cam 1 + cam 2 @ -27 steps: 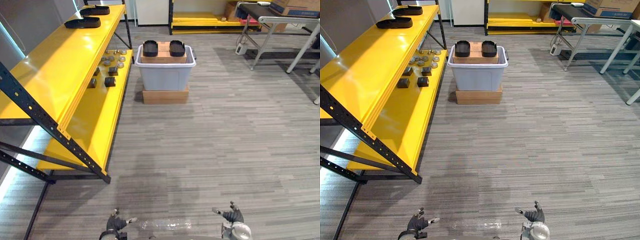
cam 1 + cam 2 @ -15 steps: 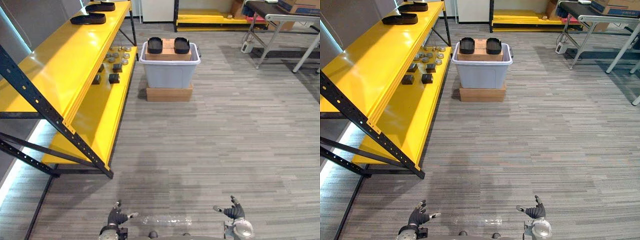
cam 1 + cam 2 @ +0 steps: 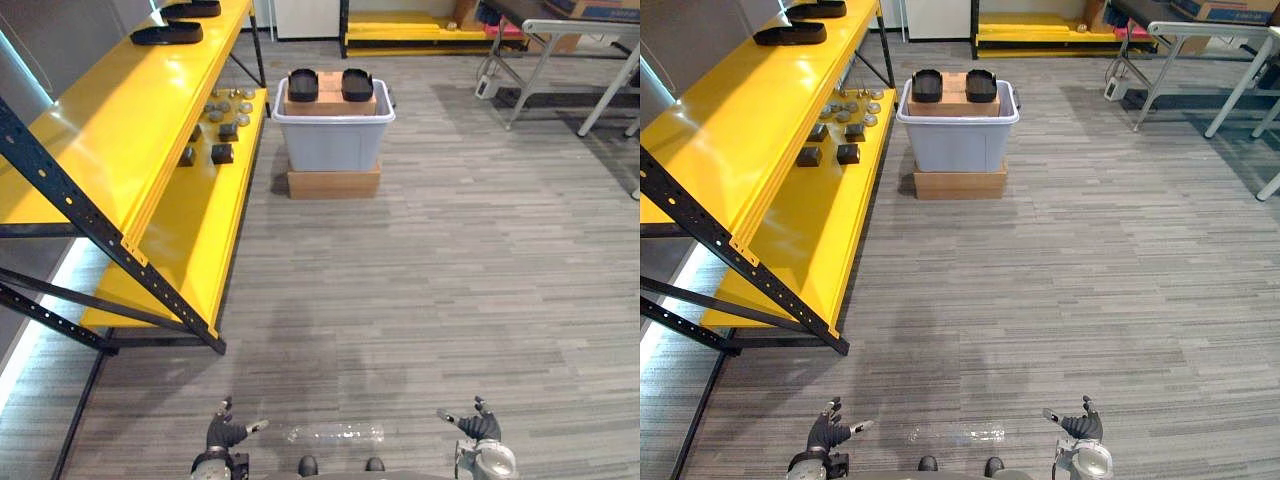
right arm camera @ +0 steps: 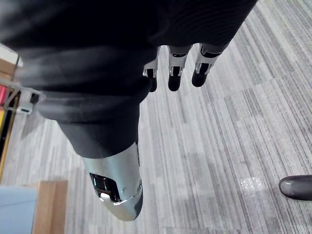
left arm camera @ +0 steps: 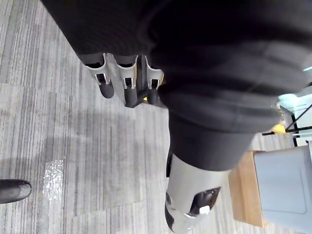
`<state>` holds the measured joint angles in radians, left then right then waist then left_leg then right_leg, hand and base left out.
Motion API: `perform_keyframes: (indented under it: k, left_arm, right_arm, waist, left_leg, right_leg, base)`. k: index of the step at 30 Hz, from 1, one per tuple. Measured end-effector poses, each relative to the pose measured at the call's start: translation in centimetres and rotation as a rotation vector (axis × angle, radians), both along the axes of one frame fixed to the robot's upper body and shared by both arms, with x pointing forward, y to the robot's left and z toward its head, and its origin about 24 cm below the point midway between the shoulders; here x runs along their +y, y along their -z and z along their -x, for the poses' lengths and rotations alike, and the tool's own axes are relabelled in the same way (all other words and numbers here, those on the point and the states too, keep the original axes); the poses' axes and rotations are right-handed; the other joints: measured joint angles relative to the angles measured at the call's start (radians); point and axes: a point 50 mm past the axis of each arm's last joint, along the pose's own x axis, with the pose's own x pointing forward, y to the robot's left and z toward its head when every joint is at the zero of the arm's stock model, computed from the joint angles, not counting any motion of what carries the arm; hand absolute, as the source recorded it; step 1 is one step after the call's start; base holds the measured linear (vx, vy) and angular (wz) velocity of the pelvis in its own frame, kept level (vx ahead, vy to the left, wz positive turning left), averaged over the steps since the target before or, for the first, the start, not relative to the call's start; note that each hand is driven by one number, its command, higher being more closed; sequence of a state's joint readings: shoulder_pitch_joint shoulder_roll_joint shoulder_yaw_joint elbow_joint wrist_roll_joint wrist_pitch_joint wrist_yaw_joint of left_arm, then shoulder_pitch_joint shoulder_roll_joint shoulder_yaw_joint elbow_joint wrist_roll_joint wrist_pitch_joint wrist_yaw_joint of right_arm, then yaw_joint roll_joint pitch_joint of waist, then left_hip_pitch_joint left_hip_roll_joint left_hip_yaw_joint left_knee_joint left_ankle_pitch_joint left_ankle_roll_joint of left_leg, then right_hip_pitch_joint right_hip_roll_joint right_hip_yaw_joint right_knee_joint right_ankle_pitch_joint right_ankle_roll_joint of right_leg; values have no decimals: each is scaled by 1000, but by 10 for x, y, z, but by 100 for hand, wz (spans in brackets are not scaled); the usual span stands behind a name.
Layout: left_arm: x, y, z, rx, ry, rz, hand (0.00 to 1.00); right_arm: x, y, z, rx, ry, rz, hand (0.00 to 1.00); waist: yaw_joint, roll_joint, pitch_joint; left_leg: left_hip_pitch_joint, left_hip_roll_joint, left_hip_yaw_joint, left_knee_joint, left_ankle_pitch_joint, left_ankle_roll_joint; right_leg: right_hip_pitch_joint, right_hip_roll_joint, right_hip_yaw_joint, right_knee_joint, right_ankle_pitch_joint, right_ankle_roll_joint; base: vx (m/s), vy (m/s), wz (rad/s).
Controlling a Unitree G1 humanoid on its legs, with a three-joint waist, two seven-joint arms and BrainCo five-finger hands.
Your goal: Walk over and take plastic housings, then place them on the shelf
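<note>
plastic housings (image 3: 303,85), two, black and tray-like, side by side on a cardboard box (image 3: 330,100) inside the grey bin (image 3: 333,145), far ahead across the floor (image 3: 450,260); one bin, propped on a lower cardboard box (image 3: 333,184), so two boxes in all. two further housings (image 3: 167,33) already up on the top level of the yellow shelf (image 3: 120,120), toward its far end. on the lower level, four small dark blocks (image 3: 222,153) and a scatter of round grey pieces (image 3: 225,103), too small to count. left robot hand (image 3: 222,433) and right robot hand (image 3: 478,427) low at the near edge, well apart from bin and shelf, fingers loose and spread, holding nothing. walk-over not yet done, by the look of it. likely trouble from here: drifting left on the approach and clipping the shelf's dark slanted brace (image 3: 100,230), close beside the path; bumping the bin hard enough to shift it on its box; nudging one loose housing off the cardboard while closing on the other; crowding the pair already on the shelf when setting new ones down.
</note>
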<state>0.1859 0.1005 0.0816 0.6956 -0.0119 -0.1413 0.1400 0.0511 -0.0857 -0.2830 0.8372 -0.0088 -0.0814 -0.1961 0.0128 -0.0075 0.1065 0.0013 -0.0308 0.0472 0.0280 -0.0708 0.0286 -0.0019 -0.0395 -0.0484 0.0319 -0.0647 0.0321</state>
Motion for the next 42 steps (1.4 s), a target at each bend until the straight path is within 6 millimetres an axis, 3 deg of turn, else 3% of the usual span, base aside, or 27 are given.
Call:
perform_keyframes:
  k: [5,6,9,11,13,16,18,19,20,21,22,23,25,26,27,28,30,31,34,35,36,37,38,39,40,41,42]
  left_arm:
    - [1,-8,-11,-54,-19,-4,0]
    - [0,-10,-13,-67,-19,-2,0]
    - [1,-14,-18,-88,-16,-6,0]
    - [3,-18,-25,-115,-14,-11,0]
    - [4,-22,-30,-140,-25,-3,0]
    - [3,-26,-39,-167,-43,2,0]
    - [3,-30,-48,-189,-37,-2,0]
    - [2,-30,-48,-188,-28,-4,0]
    - [1,-29,-49,-185,-24,-1,0]
    - [-4,-27,-49,-174,-10,2,0]
    - [-6,-26,-49,-167,-3,2,0]
    - [-6,-25,-48,-163,-2,3,0]
    - [-12,-21,-43,-144,-16,24,0]
    - [-13,-20,-42,-139,-19,28,0]
    - [-12,-17,-37,-127,-24,31,0]
    - [-12,-16,-34,-119,-30,38,0]
    - [-13,-15,-32,-116,-27,45,0]
    - [-13,-16,-31,-119,-29,46,0]
    - [-13,-13,-25,-114,-71,66,0]
    - [-15,-13,-25,-113,-77,76,0]
    - [-19,-12,-24,-111,-78,87,0]
    - [-19,-12,-25,-111,-78,89,0]
    - [-19,-9,-23,-95,-84,91,0]
    - [-18,-7,-21,-85,-92,92,0]
    - [-18,-7,-20,-84,-94,92,0]
    - [-20,-9,-25,-99,-90,98,0]
    - [-22,-9,-27,-101,-89,104,0]
  right_arm:
    - [-6,-8,-16,-45,32,6,0]
    - [-8,-11,-21,-58,41,15,0]
    - [-9,-11,-22,-56,47,13,0]
    - [-8,-11,-24,-56,43,10,0]
    - [-8,-15,-32,-75,25,18,0]
    - [-9,-25,-51,-122,10,24,0]
    - [-12,-25,-49,-120,21,31,0]
    - [-13,-23,-46,-110,27,33,0]
    - [-14,-21,-41,-97,37,38,0]
    - [-15,-21,-38,-92,43,44,0]
    - [-16,-21,-37,-90,44,47,0]
    - [-16,-21,-38,-92,42,47,0]
    - [-14,-21,-39,-93,36,43,0]
    - [-14,-21,-39,-93,29,44,0]
    - [-9,-21,-41,-93,-1,46,0]
    - [-7,-20,-40,-92,-8,45,0]
    - [-9,-20,-40,-89,-9,50,0]
    - [-10,-20,-40,-89,-11,51,0]
    - [-10,-22,-44,-96,-13,49,0]
    - [-11,-22,-44,-100,-1,45,0]
    - [-13,-22,-43,-98,9,47,0]
    - [-13,-21,-43,-94,9,46,0]
    - [-10,-19,-42,-84,7,38,0]
    - [-5,-16,-39,-75,8,21,0]
    - [-1,-14,-39,-74,7,11,0]
    - [3,-13,-38,-71,8,0,0]
    - [4,-12,-38,-73,15,-10,0]
  waist:
    - [1,25,17]
    - [1,42,28]
    - [1,52,45]
    - [3,49,63]
    - [3,49,78]
    - [0,56,108]
    - [-6,28,119]
    - [-14,18,119]
    - [-26,13,118]
    - [-52,29,107]
    - [-53,40,106]
    - [-52,41,106]
    - [-50,50,105]
    - [-48,52,107]
    - [-44,55,107]
    - [-35,53,107]
    - [-4,53,107]
    - [3,52,107]
    - [28,40,115]
    - [38,42,114]
    - [58,50,113]
    - [65,58,112]
    - [78,57,112]
    - [86,40,105]
    - [84,19,102]
    - [85,-9,99]
    - [83,-11,98]
  left_leg:
    - [-68,6,25,168,-117,18]
    - [-87,16,33,225,-160,20]
    - [-81,7,39,292,-209,39]
    - [-53,5,38,284,-213,46]
    - [-33,16,36,268,-220,39]
    - [29,58,35,196,-228,32]
    - [96,55,13,141,-241,1]
    - [112,54,-1,135,-249,-13]
    - [138,63,-27,125,-263,-34]
    - [152,102,-64,131,-284,-70]
    - [144,123,-73,161,-289,-85]
    - [133,134,-73,201,-290,-96]
    - [23,176,-73,518,-213,-207]
    - [-17,197,-73,623,-183,-211]
    - [-92,235,-53,821,-189,-196]
    - [-156,250,-33,951,-213,-150]
    - [-247,229,-10,992,-242,-111]
    - [-275,214,-8,969,-249,-100]
    - [-394,108,27,666,-243,-94]
    - [-411,62,35,433,-174,-107]
    - [-439,48,37,246,-81,-111]
    - [-459,48,39,222,-40,-108]
    - [-466,43,46,218,51,-74]
    - [-441,24,56,208,142,24]
    - [-434,6,59,206,156,52]
    - [-439,-15,69,238,128,70]
    - [-439,-20,74,296,71,82]
  right_leg:
    - [-6,-3,23,17,-22,35]
    - [-34,-1,22,89,-56,68]
    - [-155,-35,-18,395,-149,108]
    - [-225,-64,-105,492,-186,91]
    - [-269,-61,-153,444,-191,87]
    - [-347,-15,-178,266,-92,59]
    - [-403,-32,-178,150,23,58]
    - [-409,-39,-178,136,44,49]
    - [-423,-54,-177,159,91,26]
    - [-457,-54,-203,295,115,-37]
    - [-480,-55,-224,393,38,-62]
    - [-488,-57,-232,437,1,-75]
    - [-418,-30,-259,460,-92,-110]
    - [-378,-11,-262,431,-99,-116]
    - [-283,31,-265,355,-105,-126]
    - [-194,62,-259,284,-107,-131]
    - [-88,85,-234,195,-105,-135]
    - [-59,89,-224,167,-100,-133]
    - [64,77,-182,49,-96,-125]
    - [99,67,-174,13,-96,-116]
    - [129,72,-165,-18,-108,-93]
    - [147,77,-159,-30,-120,-74]
    - [188,79,-147,-48,-137,-46]
    - [219,56,-139,-50,-152,-21]
    - [225,36,-141,-48,-156,-14]
    - [208,7,-135,-3,-158,-3]
    - [188,-5,-129,90,-154,8]
  base:
    - [76,62,-18]
    - [50,75,-21]
    - [96,125,-8]
    - [209,105,0]
    - [189,38,-3]
    - [242,-33,-12]
    - [328,-127,30]
    - [406,-209,68]
    - [558,-313,92]
    - [585,-330,86]
    - [500,-286,63]
    - [418,-246,29]
    - [533,-325,24]
    - [611,-384,9]
    - [573,-335,-5]
    - [561,-303,-13]
    - [403,-141,-36]
    - [446,-102,-51]
    - [460,-21,-37]
    - [464,52,-32]
    - [469,76,-37]
    - [495,124,-39]
    - [562,149,-31]
    - [596,139,-13]
    - [742,150,10]
    - [603,128,25]
    - [589,143,19]
